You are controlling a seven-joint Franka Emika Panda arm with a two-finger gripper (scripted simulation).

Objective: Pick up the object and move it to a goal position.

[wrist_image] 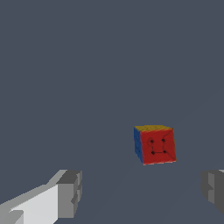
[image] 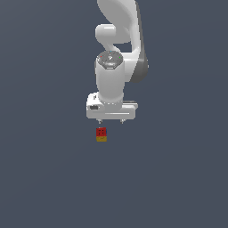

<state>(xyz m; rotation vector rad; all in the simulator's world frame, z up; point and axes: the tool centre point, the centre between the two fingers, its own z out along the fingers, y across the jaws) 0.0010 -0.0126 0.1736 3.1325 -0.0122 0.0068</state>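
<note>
The object (image: pixel 101 134) is a tiny block, red with dark marks above and a yellow-orange band below. It lies on the grey floor just in front of and below the white gripper (image: pixel 110 121) in the exterior view. In the wrist view the block (wrist_image: pixel 155 145) shows a red face with dark dots, a yellow face and a blue side. It lies ahead of the gap between the two grey fingertips (wrist_image: pixel 70 194). The gripper (wrist_image: pixel 142 192) is open and empty, not touching the block.
The white arm (image: pixel 116 44) rises behind the gripper. A plain dark grey floor (image: pixel 53 178) fills the view around it.
</note>
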